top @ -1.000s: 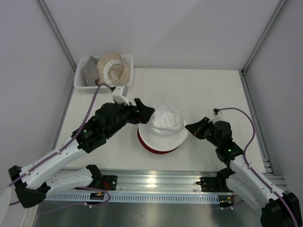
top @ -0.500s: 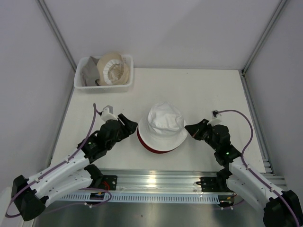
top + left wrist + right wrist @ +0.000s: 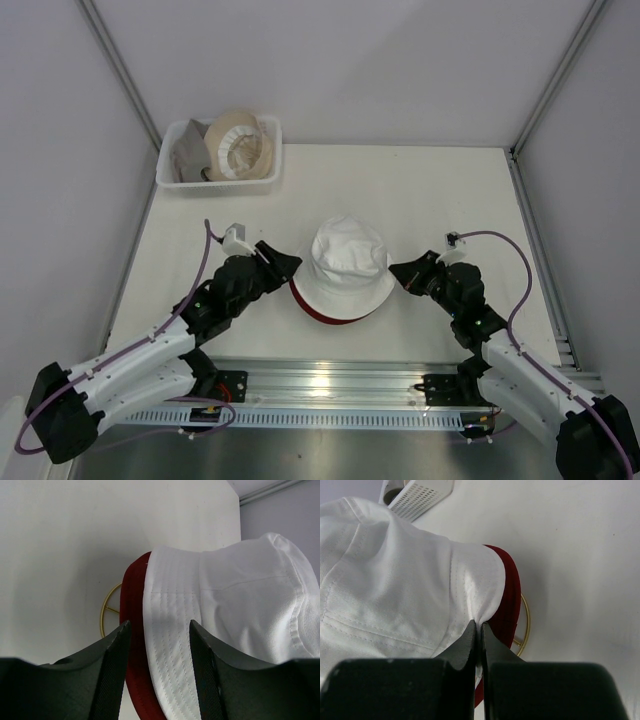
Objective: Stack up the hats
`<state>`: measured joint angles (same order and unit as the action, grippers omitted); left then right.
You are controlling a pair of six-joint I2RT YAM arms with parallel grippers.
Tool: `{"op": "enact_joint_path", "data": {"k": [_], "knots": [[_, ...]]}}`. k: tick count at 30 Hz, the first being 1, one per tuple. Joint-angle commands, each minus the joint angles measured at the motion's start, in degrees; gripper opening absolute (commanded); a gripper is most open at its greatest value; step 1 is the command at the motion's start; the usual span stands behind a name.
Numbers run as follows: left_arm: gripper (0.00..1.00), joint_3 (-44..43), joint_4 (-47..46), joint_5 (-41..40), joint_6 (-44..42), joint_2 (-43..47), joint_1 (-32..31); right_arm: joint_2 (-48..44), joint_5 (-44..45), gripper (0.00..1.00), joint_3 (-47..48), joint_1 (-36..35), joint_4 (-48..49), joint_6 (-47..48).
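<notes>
White counter [image 3: 450, 190] is carrying, near its middle, a white fabric bucket hat [image 3: 348, 262] sitting on a dark red fabric bucket hat [image 3: 322, 316]. A beige fabric bucket hat [image 3: 240, 145] and a grey fabric bucket hat [image 3: 190, 150] are lying in the far-left white plastic mesh basket [image 3: 172, 180]. The left gripper [image 3: 289, 266], jaws apart, is straddling the stack's left brims, while the right gripper [image 3: 394, 272] is pinching the white brim's right edge.

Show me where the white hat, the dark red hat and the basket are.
white hat [image 3: 348, 252], top external view, middle of its crown.
dark red hat [image 3: 132, 597], left wrist view, its exposed brim edge.
basket [image 3: 225, 184], top external view, its near wall.
</notes>
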<state>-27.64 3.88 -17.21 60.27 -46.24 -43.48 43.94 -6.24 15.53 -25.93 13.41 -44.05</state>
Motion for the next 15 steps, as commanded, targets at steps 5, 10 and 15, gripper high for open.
{"op": "enact_joint_path", "data": {"k": [5, 10, 15], "knots": [[0.49, -0.6, -5.5, 2.4, 0.8, -2.6, 0.3, -0.1, 2.4, 0.0, 1.3, -0.7, 0.6, 1.4], [0.41, -0.7, -4.8, 1.8, 1.4, -3.5, 0.3, -0.4, 3.0, 0.0, 1.2, -0.6, 0.6, 1.7], [0.16, 0.7, -6.6, 1.7, 1.3, -4.4, 0.3, 0.7, 3.0, 0.0, 1.0, -0.7, 1.4, 1.9]]}}
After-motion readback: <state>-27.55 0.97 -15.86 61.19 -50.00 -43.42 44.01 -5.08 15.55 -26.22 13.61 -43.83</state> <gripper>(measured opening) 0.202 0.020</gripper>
